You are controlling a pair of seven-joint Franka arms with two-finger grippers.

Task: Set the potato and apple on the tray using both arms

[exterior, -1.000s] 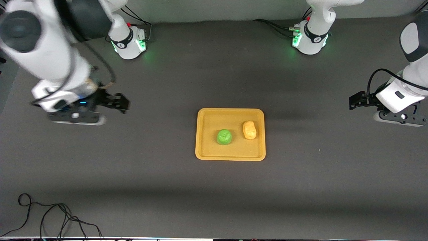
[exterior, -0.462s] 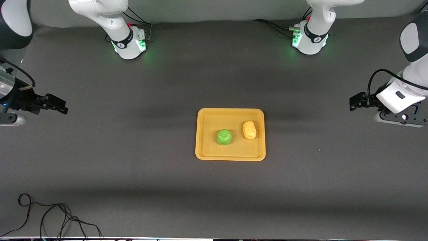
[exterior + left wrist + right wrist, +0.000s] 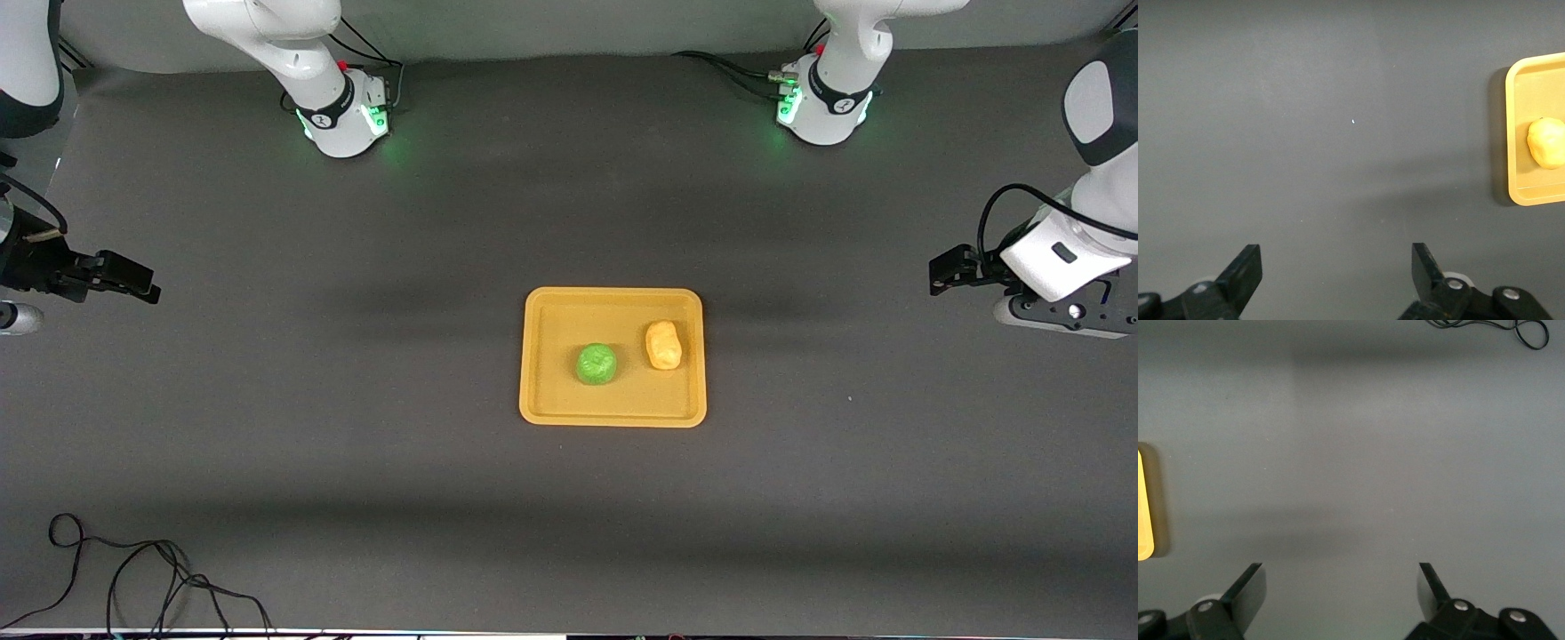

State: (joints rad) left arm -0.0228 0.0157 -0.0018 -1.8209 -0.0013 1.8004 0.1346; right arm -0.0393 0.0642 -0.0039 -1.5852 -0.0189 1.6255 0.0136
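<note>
The yellow-orange tray (image 3: 613, 414) lies in the middle of the table. The green apple (image 3: 596, 364) and the yellow-orange potato (image 3: 663, 345) both rest in it, side by side, the potato toward the left arm's end. My left gripper (image 3: 941, 268) is open and empty over bare table at the left arm's end; its wrist view shows the tray's edge (image 3: 1513, 133) and the potato (image 3: 1547, 142). My right gripper (image 3: 133, 286) is open and empty over bare table at the right arm's end; its wrist view shows only a sliver of the tray (image 3: 1143, 513).
A black cable (image 3: 133, 578) lies coiled at the table's near edge toward the right arm's end, also in the right wrist view (image 3: 1511, 328). The two arm bases (image 3: 342, 111) (image 3: 822, 102) stand along the table's top edge. Dark mat surrounds the tray.
My right arm has swung away from the tray to the right arm's end of the table, its gripper empty. The left arm, tray, apple and potato have not moved.
</note>
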